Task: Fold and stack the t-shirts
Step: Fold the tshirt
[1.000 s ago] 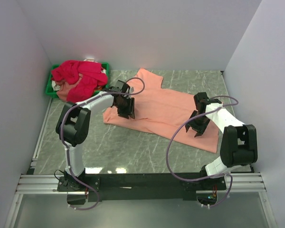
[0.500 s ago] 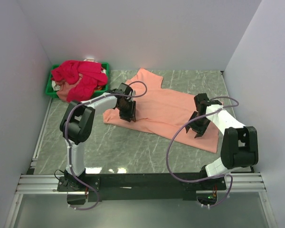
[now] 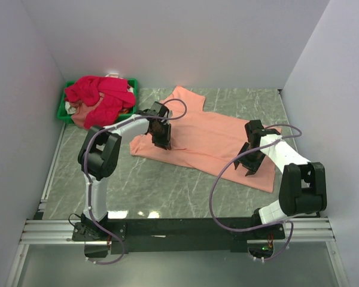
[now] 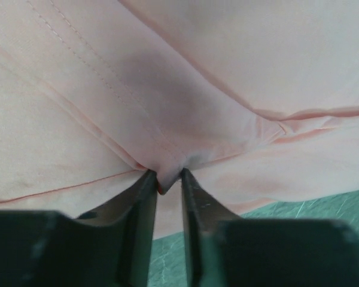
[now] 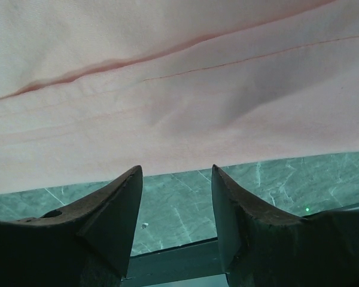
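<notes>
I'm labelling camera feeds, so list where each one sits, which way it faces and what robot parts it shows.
Top external: above and behind the bases, looking down on the table, salmon shirt and crimson shirts heaped on the bin; both arms show.
Left wrist: on the left arm, facing the shirt; left gripper pinches a fold.
Right wrist: on the right arm, facing the shirt's hem and table; right gripper open.
Shared: all see the salmon shirt.
</notes>
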